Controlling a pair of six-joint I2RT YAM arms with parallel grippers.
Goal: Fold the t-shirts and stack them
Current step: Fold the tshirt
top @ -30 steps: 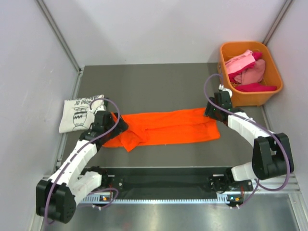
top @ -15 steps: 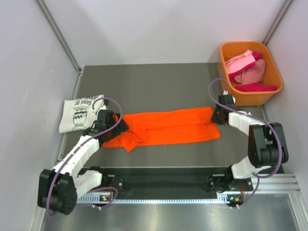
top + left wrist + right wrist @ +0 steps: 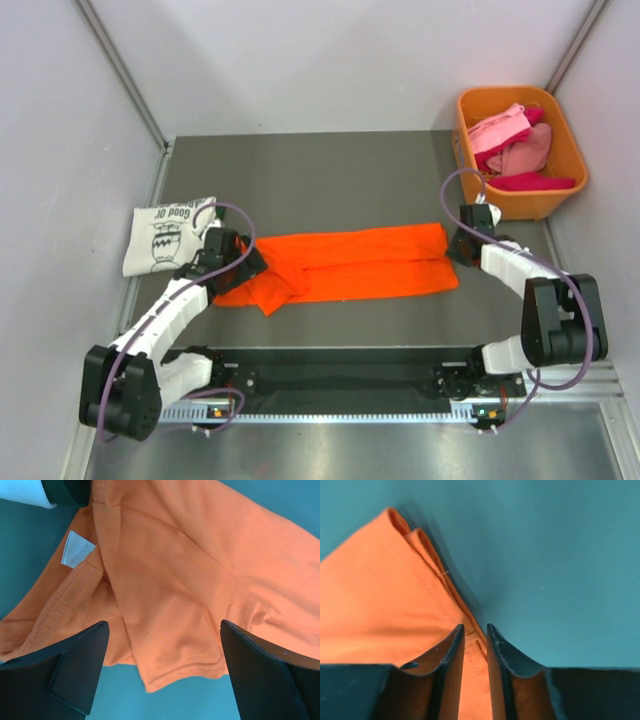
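- Top external view: orange t-shirt [image 3: 360, 262], folded into a long strip, laid flat across the middle of the desk [image 3: 320, 180], its length running left to right
- Same view: left end of the strip bunched into a loose flap; right end squared off
- Same view: white t-shirt [image 3: 165, 235] with black drawing and lettering, folded, set at the far left of the desk, just beside the left end of the orange strip
- Same view: orange bin [image 3: 520, 205] placed at the far right corner of the desk; pink and red t-shirts [image 3: 515, 145] heaped loosely inside it
- Same view: left fingers [image 3: 243, 262] lowered over the bunched left end of the orange t-shirt; right fingers [image 3: 462, 245] set at the middle of the strip's right end, near the bin but apart from it
- Left wrist view: left fingers [image 3: 75, 670] spread wide apart, one at each lower corner of the picture, nothing gripped between them
- Same view: orange t-shirt [image 3: 190, 580] seen below and between them, with a stitched hem, a fold line and a small white label [image 3: 77, 547]; bare desk [image 3: 30, 565] shown at the left and under the hem
- Right wrist view: right fingers [image 3: 447, 665] drawn nearly together, just over the stitched edge of the orange t-shirt [image 3: 380, 590], the cloth showing in the narrow slot between them
- Same view: layered folds of the shirt seen rising to a point at the upper left; bare desk [image 3: 560, 555] to the right
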